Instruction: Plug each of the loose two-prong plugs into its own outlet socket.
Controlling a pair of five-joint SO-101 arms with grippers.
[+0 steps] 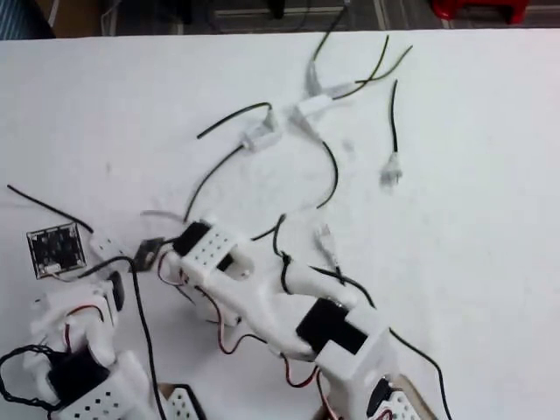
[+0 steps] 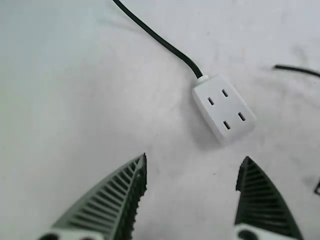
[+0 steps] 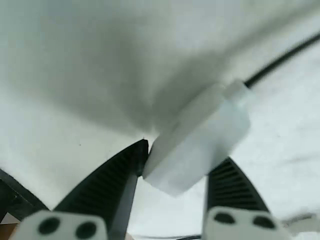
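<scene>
The right pincer [image 3: 182,152] clamps a white corded block [image 3: 200,135], likely steadying it. The left pincer [image 2: 194,157] hangs open above the outlet socket [image 2: 224,107].

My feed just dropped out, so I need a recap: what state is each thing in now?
left tool: open, empty.
right tool: shut on the white corded block.
white corded block: gripped; plug or socket unclear.
outlet socket: flat on the table, slots empty.
far two-prong plug: loose on the table, unplugged.
near two-prong plug: loose, unplugged.
</scene>
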